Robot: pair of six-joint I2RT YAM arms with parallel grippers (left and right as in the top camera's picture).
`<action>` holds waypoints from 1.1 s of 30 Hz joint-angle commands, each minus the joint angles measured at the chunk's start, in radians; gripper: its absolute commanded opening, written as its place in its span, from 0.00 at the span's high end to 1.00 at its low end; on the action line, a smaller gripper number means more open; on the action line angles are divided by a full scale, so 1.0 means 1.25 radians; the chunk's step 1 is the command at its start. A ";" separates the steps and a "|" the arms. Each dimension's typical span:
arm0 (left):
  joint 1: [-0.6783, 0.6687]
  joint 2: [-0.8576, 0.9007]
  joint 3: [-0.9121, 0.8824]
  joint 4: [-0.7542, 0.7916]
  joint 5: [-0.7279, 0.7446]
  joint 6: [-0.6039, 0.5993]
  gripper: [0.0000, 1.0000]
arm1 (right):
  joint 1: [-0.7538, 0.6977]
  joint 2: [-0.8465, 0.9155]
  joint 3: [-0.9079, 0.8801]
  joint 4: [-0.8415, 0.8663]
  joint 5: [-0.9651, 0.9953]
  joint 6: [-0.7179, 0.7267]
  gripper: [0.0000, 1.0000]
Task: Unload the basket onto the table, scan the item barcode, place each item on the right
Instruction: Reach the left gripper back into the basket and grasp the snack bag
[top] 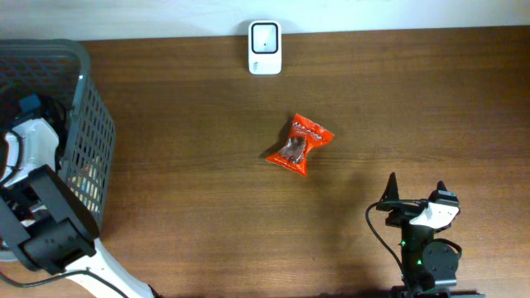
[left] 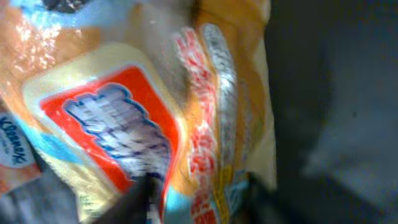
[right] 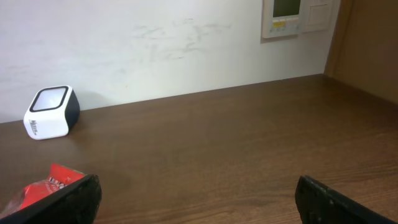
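Observation:
Filling the left wrist view is a blurred yellow-and-orange snack bag with a red label. My left gripper is down in the grey basket, its two dark fingers on either side of a fold of that bag. Motion blur hides whether they pinch it. A red snack packet lies on the table's middle. The white barcode scanner stands at the far edge. Near the front right, my right gripper rests open with nothing between its fingers.
The basket takes up the left end of the brown table and holds several packets, one pale blue-lettered one beside the bag. A white wall with a control panel stands behind the scanner.

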 commanded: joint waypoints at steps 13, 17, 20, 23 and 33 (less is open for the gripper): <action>-0.006 -0.268 0.377 -0.151 0.090 0.080 1.00 | 0.005 -0.003 -0.006 -0.004 -0.001 0.006 0.02; -0.040 -0.387 0.455 -0.136 0.208 0.080 1.00 | 0.005 -0.003 -0.006 -0.004 -0.001 0.006 0.02; -0.112 -0.464 0.457 -0.115 0.272 0.096 1.00 | 0.005 -0.003 -0.006 -0.004 -0.001 0.006 0.01; -0.243 -0.498 0.457 -0.116 0.291 0.134 1.00 | 0.005 -0.003 -0.006 -0.004 -0.001 0.006 0.02; -0.702 -0.334 0.343 -0.169 0.078 0.313 1.00 | 0.005 -0.003 -0.006 -0.004 -0.001 0.006 0.02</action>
